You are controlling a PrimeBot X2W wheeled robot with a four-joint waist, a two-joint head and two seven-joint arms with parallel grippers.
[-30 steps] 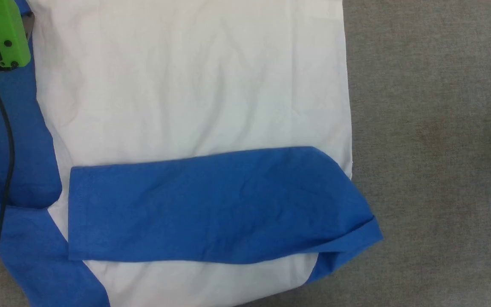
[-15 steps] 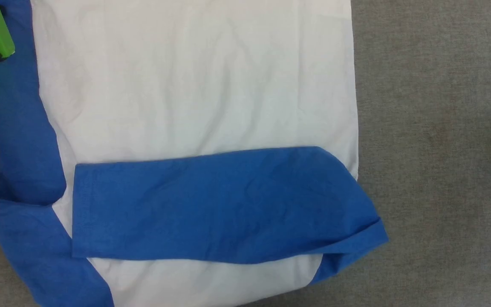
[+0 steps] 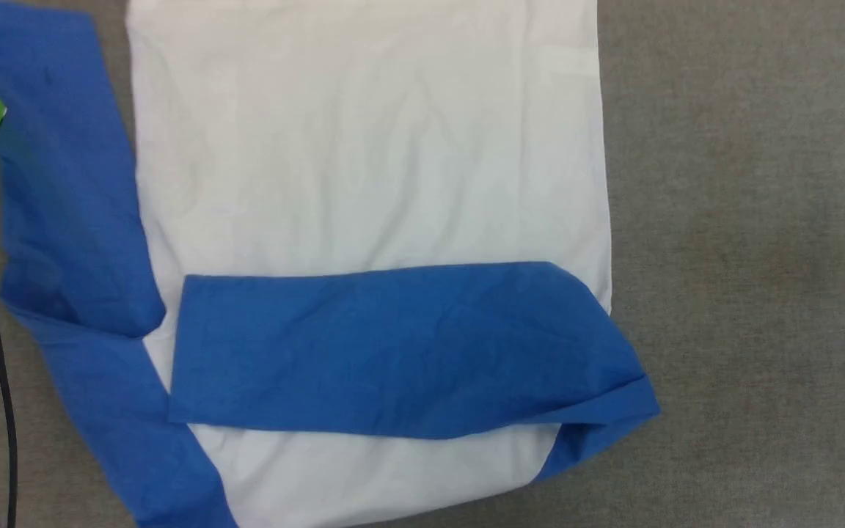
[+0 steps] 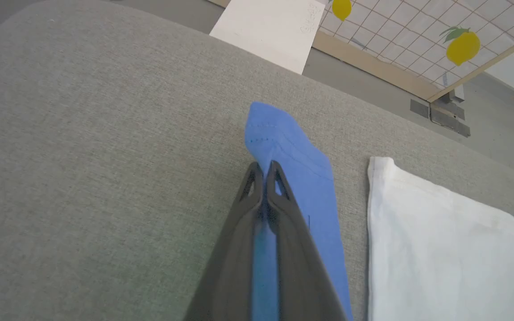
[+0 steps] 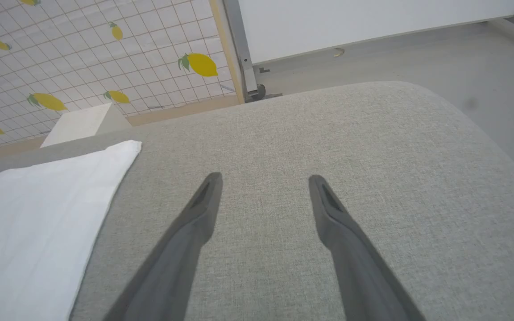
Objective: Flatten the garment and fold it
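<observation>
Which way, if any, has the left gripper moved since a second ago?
Yes: left gripper went leftward, away from the white body of the garment.

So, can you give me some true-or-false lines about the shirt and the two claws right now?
The left gripper is shut on a blue sleeve end of the garment. True.
The right gripper is pinching the white cloth. False: its fingers stand apart, beside the cloth and not on it.
The other blue sleeve lies folded across the garment's white body. True.
The garment lies on a wooden table. False: it lies on a grey padded surface.
</observation>
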